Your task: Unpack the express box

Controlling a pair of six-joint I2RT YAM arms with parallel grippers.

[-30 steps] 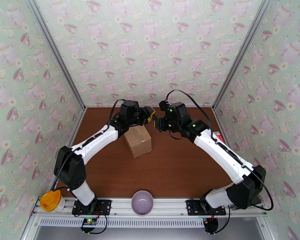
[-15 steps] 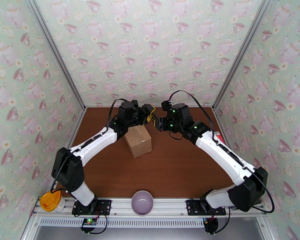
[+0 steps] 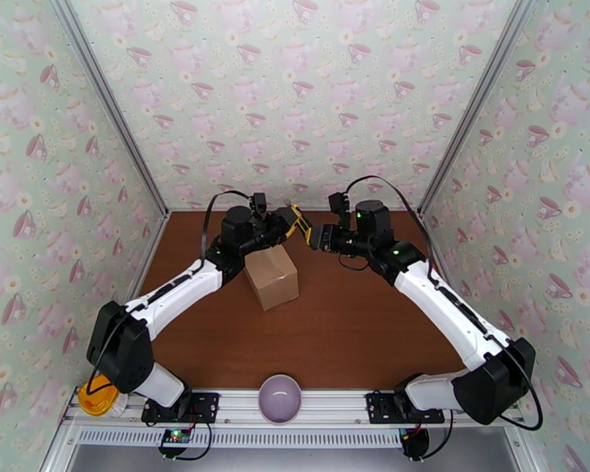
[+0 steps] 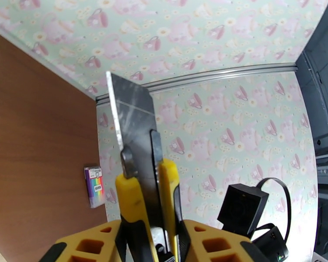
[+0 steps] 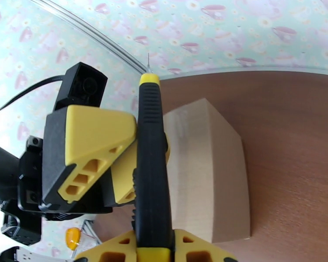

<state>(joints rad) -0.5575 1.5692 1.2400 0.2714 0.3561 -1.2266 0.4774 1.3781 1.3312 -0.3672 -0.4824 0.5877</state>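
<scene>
Teacup wallpaper, brown table (image 3: 334, 332). Left gripper (image 4: 151, 234), just regripped, and right gripper (image 5: 154, 245) both pinch the knife (image 4: 135, 127); box (image 3: 271, 277) still sealed.

A robot lab's test booth, dressed up. Teacup wallpaper (image 3: 295, 88) covers three flat panels framed by bare aluminium posts (image 3: 110, 112), boxing in a brown table (image 3: 350, 332). Two white-and-black arms, the left arm (image 3: 177, 286) and the right arm (image 3: 444, 307), are bolted to a metal rail (image 3: 334, 403) at the near edge. Black cables loop off them, and a camera (image 5: 83, 86) rides each wrist.
</scene>
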